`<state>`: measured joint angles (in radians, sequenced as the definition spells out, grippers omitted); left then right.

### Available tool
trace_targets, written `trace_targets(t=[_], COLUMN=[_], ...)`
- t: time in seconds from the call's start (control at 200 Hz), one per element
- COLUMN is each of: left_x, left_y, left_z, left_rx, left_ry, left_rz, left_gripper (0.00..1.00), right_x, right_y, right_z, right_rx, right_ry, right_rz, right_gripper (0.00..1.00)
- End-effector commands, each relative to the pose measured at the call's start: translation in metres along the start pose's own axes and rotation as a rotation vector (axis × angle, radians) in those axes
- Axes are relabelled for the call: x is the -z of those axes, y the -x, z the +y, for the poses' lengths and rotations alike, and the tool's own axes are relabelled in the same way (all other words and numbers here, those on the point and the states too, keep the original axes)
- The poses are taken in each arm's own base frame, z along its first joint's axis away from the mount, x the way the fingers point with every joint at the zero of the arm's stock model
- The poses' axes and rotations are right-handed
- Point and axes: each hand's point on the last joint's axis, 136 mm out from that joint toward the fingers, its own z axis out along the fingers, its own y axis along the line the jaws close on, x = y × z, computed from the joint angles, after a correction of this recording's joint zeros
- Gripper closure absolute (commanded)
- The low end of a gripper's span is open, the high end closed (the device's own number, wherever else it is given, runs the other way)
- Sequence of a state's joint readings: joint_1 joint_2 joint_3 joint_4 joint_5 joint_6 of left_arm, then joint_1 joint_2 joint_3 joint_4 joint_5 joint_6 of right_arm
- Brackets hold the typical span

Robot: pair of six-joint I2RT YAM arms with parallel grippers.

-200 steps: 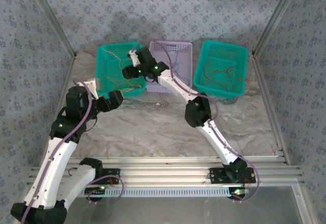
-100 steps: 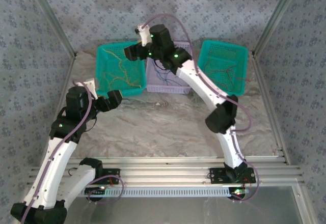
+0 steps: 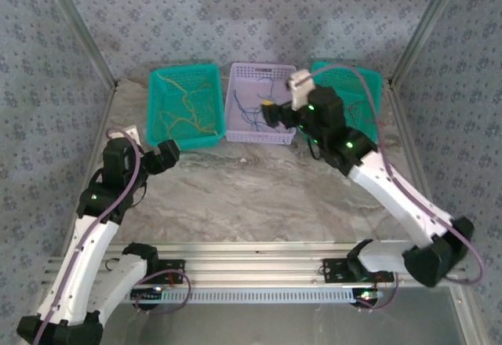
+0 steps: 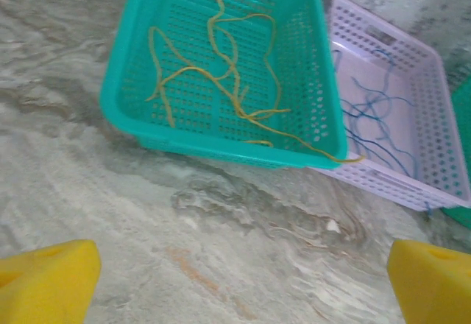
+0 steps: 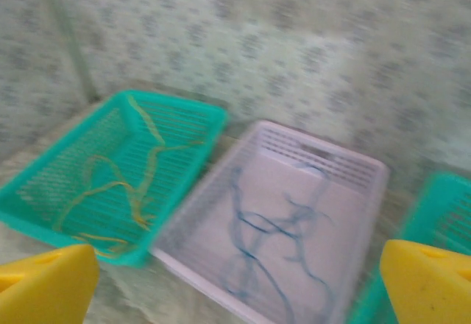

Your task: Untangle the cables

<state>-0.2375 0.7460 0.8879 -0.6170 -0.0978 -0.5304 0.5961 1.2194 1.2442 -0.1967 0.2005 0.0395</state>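
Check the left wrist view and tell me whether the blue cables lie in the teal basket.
No, the blue cables lie in the lilac basket, while the teal basket holds yellow cables.

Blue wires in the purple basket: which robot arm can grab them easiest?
Probably right. The right gripper, open, hangs by the purple basket, facing the blue wires. The left gripper, also open, hangs well above the table near the green basket of yellow wires.

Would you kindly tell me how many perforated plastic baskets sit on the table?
3. A teal perforated plastic basket at left, holding yellow wires; a lavender basket in the middle, holding blue wires; a second teal basket at right, partly behind the right arm.
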Motion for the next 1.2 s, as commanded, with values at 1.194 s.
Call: trace_targets(t=[1.194], left_x=[-0.149], left_y=[-0.001], left_z=[0.097], left_rx=[-0.3], left_ry=[0.363], left_rz=[-0.213], left_gripper=[0.0], right_x=[-0.012], right_y=[-0.29], right_z=[-0.223], right_rx=[-0.13], right_ry=[-0.534], right_rz=[0.154], right_gripper=[0.0])
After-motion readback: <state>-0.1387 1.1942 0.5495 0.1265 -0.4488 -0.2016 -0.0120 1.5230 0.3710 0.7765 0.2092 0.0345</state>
